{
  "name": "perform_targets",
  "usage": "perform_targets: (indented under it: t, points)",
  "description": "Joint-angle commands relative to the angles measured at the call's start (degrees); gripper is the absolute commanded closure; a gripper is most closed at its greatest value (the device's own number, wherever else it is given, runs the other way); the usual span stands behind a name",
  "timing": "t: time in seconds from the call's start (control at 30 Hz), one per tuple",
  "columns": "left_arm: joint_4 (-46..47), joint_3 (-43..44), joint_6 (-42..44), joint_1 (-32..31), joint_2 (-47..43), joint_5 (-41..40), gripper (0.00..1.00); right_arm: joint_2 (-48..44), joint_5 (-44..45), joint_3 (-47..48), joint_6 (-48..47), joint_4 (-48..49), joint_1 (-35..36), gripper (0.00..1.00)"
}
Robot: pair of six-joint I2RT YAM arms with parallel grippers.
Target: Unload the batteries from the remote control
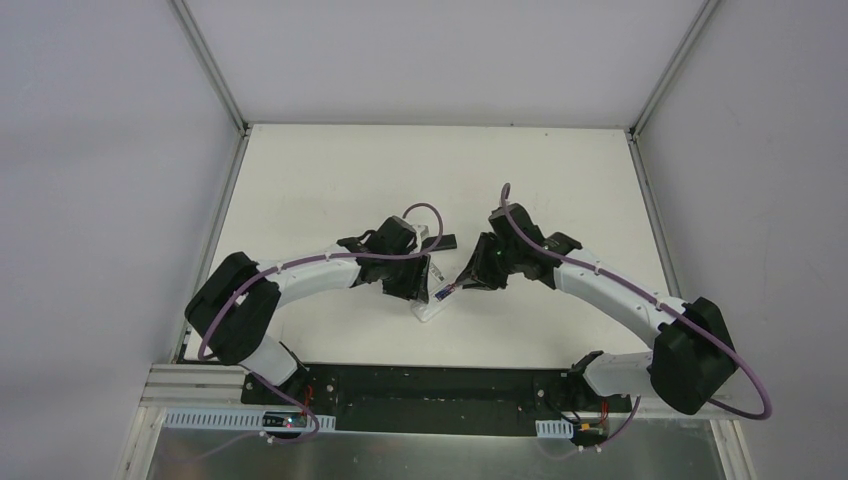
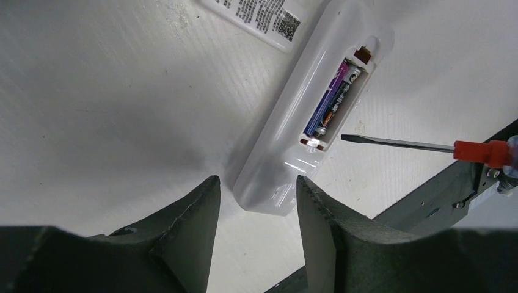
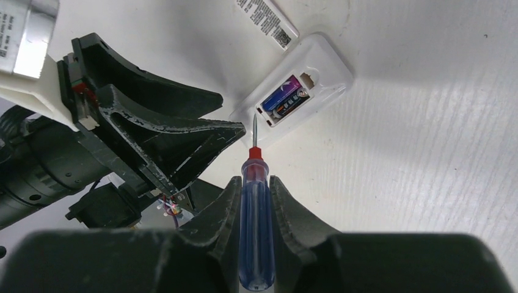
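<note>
The white remote control [image 2: 287, 140] lies back-up on the table with its battery bay uncovered. Two batteries [image 2: 335, 101] sit side by side in the bay, one purple-blue and one dark with orange. My left gripper [image 2: 256, 190] is open, its fingertips on either side of the remote's near end, the right one close to its edge. My right gripper [image 3: 253, 181] is shut on a blue-handled screwdriver [image 3: 255, 232]. The screwdriver's blade tip [image 2: 343, 138] hovers just beside the bay's near end. In the right wrist view the batteries [image 3: 284, 97] lie just beyond the blade.
A white piece with a printed label and code [image 2: 259, 15] lies just past the remote. From above, both arms meet over the remote [image 1: 430, 310] near the table's front edge [image 1: 440, 362]. The black base rail [image 2: 427, 198] runs close by in front.
</note>
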Motion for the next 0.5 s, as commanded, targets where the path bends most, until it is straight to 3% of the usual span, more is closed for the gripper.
perform_targets:
  t: [0.0, 0.47]
  points:
    - [2.29, 1.02, -0.82, -0.01, 0.15, 2.17, 0.53, -0.08, 3.7, 2.81, 1.18, -4.01, 1.27, 1.0]
    - [3.4, -0.5, -1.46, -2.28, 3.49, -1.36, 0.63, 1.32, 5.53, 3.13, 0.27, -4.11, 1.58, 1.0]
